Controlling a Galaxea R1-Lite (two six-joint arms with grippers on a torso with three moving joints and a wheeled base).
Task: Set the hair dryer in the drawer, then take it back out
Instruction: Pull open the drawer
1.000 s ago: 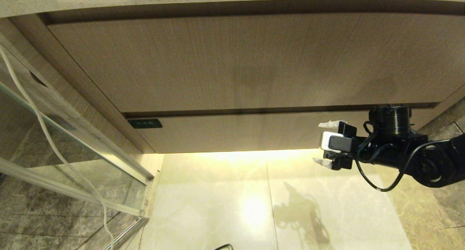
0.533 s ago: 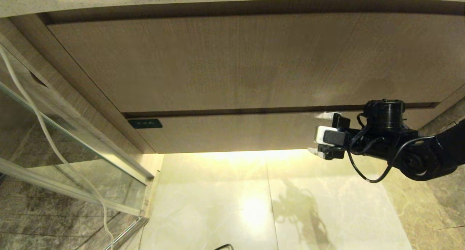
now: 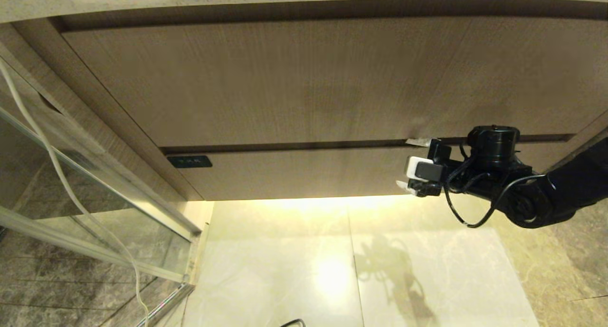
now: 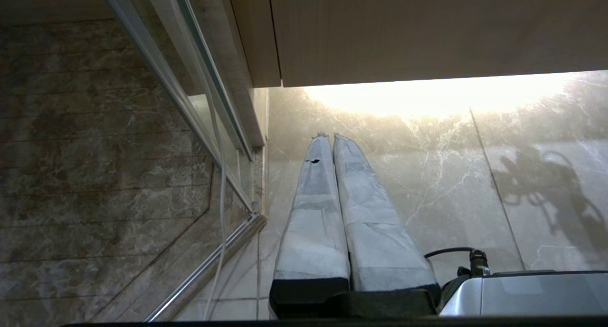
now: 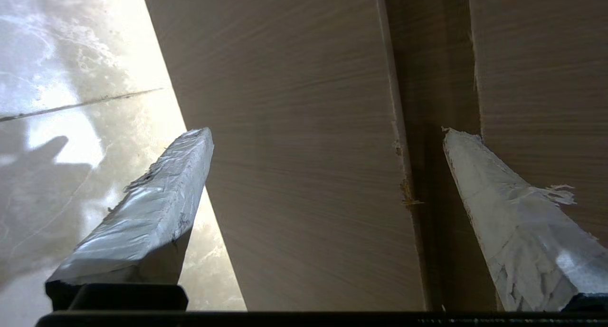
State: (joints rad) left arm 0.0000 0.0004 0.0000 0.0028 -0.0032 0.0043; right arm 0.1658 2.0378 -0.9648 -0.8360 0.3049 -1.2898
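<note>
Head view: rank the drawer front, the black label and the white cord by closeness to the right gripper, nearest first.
1. Drawer front: the open right gripper is right at it, at its right end, one finger at the gap above and one at the lower edge.
2. Black label: at the drawer's left end, well across the front.
3. White cord: hanging at the far left by the glass panel.

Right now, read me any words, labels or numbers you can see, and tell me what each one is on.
Small black label on the left end of the drawer front: it carries pale marks, too small and blurred to read.
No other words, numbers or brands show in any view.
</note>
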